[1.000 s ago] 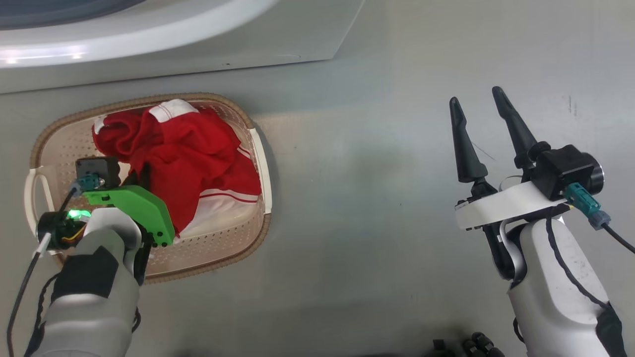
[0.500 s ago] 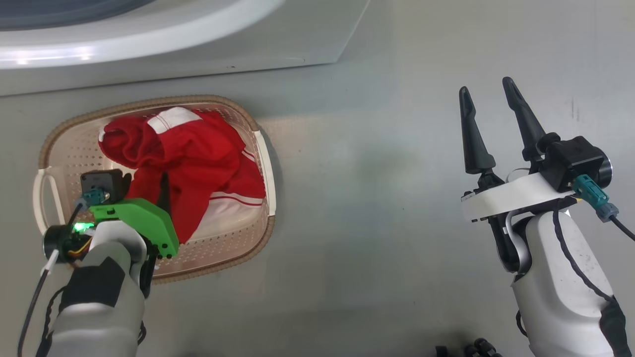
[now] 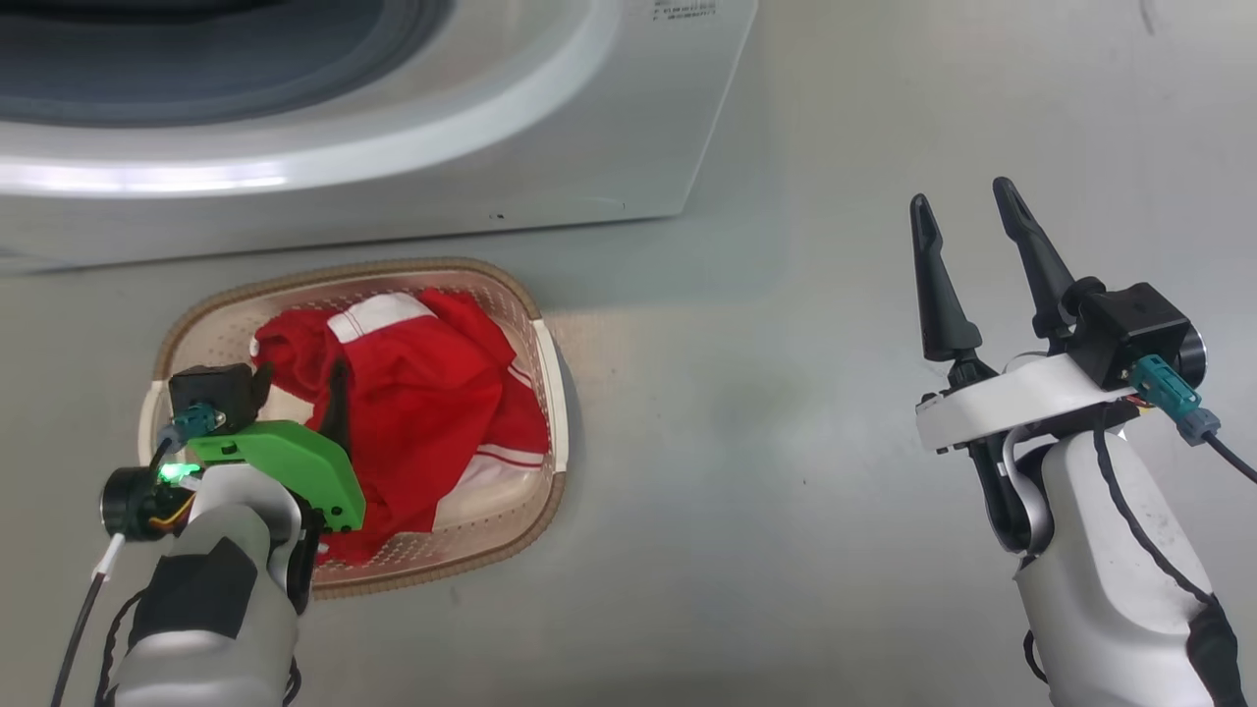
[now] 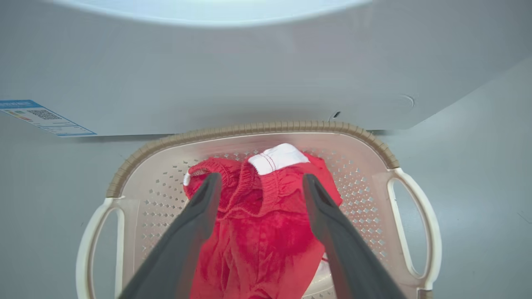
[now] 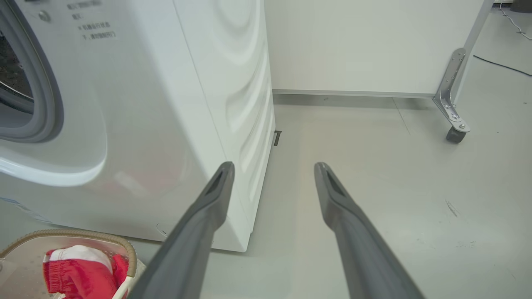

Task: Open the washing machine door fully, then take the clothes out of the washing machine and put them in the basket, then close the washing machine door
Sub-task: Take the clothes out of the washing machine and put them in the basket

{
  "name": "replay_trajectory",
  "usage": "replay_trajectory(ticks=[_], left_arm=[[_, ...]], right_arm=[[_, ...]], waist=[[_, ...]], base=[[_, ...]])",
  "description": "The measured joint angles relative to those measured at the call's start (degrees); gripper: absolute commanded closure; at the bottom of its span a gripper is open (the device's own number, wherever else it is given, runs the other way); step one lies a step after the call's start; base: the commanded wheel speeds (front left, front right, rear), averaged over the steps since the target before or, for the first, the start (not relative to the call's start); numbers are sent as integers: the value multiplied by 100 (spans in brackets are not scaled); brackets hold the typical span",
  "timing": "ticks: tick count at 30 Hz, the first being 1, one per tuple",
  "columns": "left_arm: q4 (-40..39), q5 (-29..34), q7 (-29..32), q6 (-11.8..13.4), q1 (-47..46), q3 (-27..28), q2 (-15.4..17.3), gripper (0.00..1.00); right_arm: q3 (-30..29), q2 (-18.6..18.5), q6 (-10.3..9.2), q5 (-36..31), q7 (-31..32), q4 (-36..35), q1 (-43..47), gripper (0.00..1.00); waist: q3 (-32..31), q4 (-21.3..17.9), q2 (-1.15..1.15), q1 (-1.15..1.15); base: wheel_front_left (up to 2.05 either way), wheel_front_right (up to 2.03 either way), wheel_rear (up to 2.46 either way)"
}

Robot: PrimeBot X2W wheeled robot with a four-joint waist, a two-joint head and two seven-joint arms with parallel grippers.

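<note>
Red garment (image 3: 422,412): heaped in cream basket (image 3: 552,378), just below parted, empty fingers of left gripper (image 4: 262,180); right gripper (image 3: 960,193) likewise splayed, empty, over bare floor (image 3: 746,491); washing machine (image 3: 589,147) beyond basket, mouth open; unloading apparently complete, door left to close

Left gripper (image 4: 262,177) and right gripper (image 3: 960,193), each with jaws spread wide apart.
</note>
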Motion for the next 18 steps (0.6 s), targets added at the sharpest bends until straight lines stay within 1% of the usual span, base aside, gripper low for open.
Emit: replay_trajectory(ticks=[8,18], left_arm=[[-1278,2,-14,-24,274,221,-14,0],[-2430,127,-15,-16,924,438,-21,0]], right_arm=[[-183,1,1,0,0,85,275,0],[-214,4,35,-3,0,141,561,0]], waist=[[-572,66,0,0],[-1272,164,0,0]], base=[[0,0,0],[0,0,0]])
